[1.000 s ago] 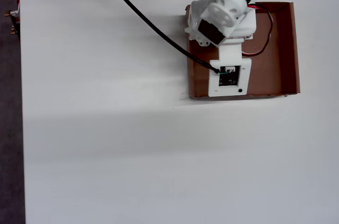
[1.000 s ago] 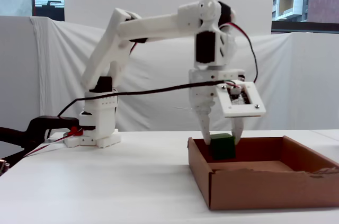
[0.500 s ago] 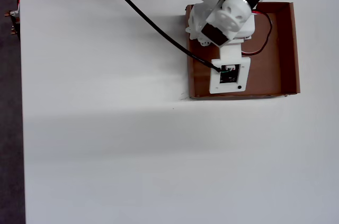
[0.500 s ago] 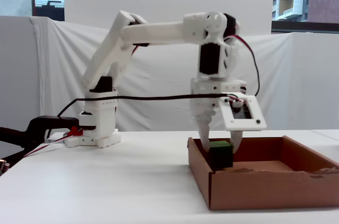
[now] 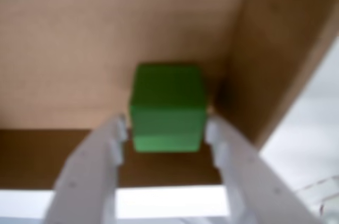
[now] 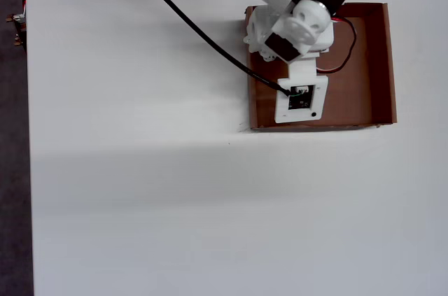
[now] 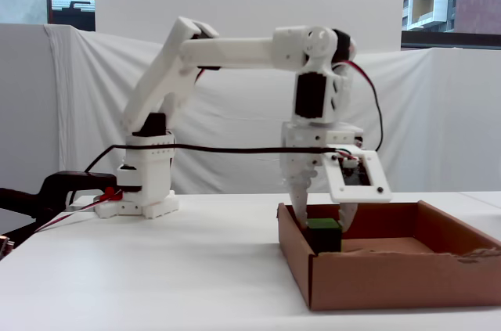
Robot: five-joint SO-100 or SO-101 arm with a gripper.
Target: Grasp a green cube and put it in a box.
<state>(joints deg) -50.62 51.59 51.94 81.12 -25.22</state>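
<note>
The gripper has the cube pinched between its narrowly parted fingers low inside the box, seemingly near a corner, so the placing step needs only opening and lifting.

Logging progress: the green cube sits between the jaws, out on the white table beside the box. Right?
Not quite. The green cube is between the jaws, but inside the box, not out on the table; the fixed view shows it within the walls, near a corner.
</note>
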